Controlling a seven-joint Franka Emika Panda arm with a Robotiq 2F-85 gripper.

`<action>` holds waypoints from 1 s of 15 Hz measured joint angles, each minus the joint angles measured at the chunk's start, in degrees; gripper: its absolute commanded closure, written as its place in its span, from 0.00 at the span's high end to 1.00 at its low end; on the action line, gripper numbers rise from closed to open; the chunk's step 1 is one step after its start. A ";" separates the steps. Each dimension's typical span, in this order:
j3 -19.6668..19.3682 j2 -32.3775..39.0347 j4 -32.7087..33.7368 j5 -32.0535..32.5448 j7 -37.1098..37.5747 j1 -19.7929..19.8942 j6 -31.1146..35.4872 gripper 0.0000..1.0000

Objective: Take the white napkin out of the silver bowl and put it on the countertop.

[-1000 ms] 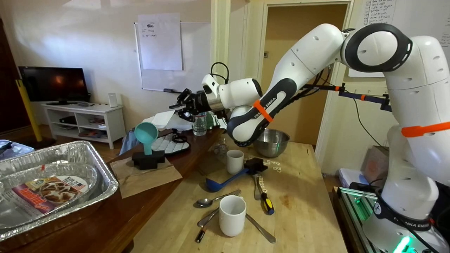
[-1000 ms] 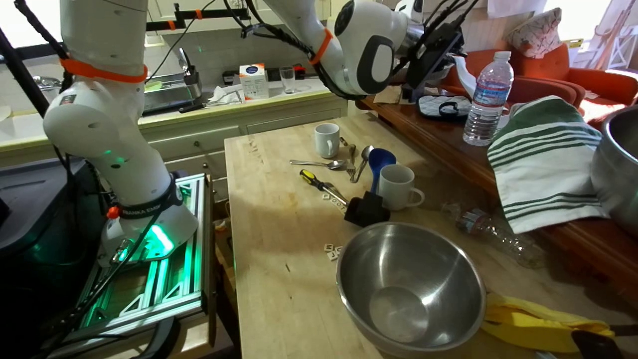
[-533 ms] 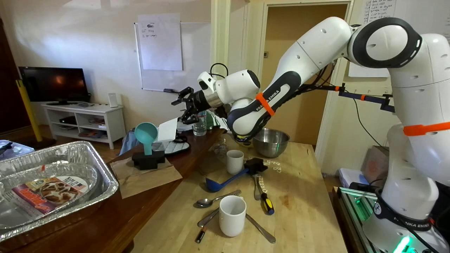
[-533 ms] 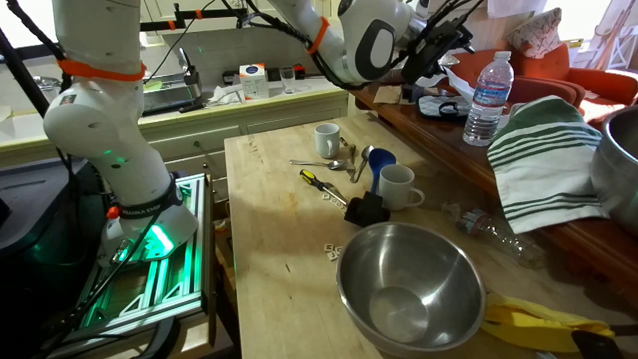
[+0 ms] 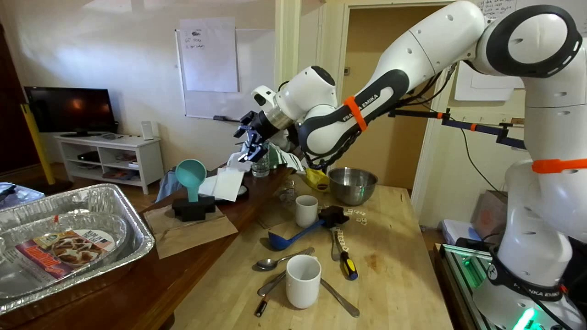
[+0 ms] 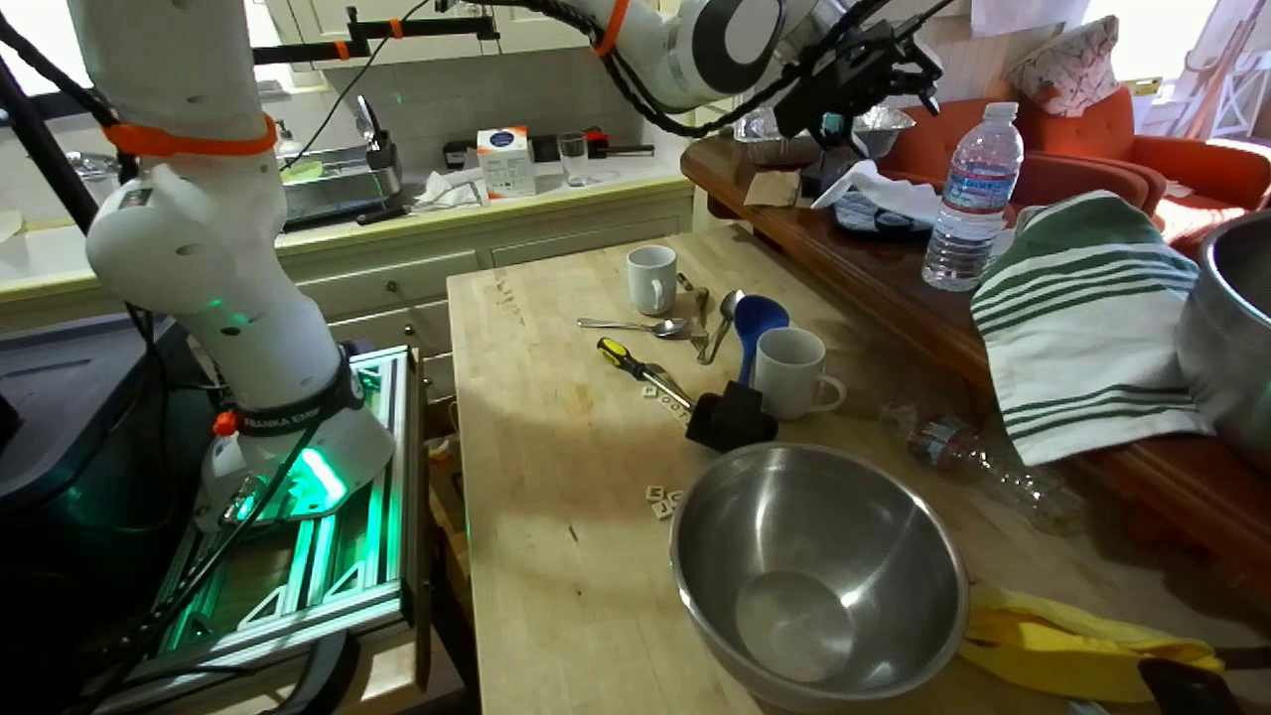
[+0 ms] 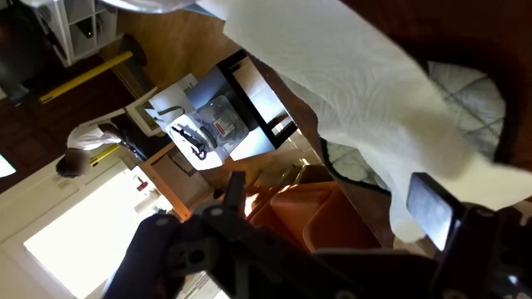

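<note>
1. Dark wood countertop [image 6: 899, 273] runs alongside the pale table [image 6: 556, 417]; on it you have your one white napkin [image 7: 353, 79], draped across a single quilted pad [image 7: 474, 108].
2. Your gripper [image 7: 332, 197] is spread wide and has hold of nothing. In both exterior views the napkin lies below it.
3. Watch the slant in the wrist view: the napkin's long axis runs from upper left to lower right, its lower end passing behind one finger pad [image 7: 430, 214]. You cannot tell whether they touch. Placing looks finished, so I would have you back off upward; a sideways sweep might drag the paper.
4. You have two bowls: the silver bowl [image 6: 817, 576] on the pale table and a second bowl [image 6: 1236, 338], cut off at the picture's side. Your napkin is in neither.
5. Count two bottles, an upright bottle [image 6: 975, 199] and a lying bottle [image 6: 993, 472], plus one striped towel [image 6: 1092, 338].
6. Further along: two mugs, a near mug [image 5: 302, 279] and a far mug [image 5: 306, 211], one blue ladle [image 5: 280, 241], one screwdriver [image 5: 348, 266].
</note>
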State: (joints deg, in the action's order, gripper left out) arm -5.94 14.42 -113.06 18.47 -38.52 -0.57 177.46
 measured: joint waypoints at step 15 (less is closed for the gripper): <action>5.55 -12.67 -0.86 -14.19 -0.46 0.34 -38.58 1.00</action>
State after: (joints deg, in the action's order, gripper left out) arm -0.39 1.74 -113.92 4.27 -38.98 -0.23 138.88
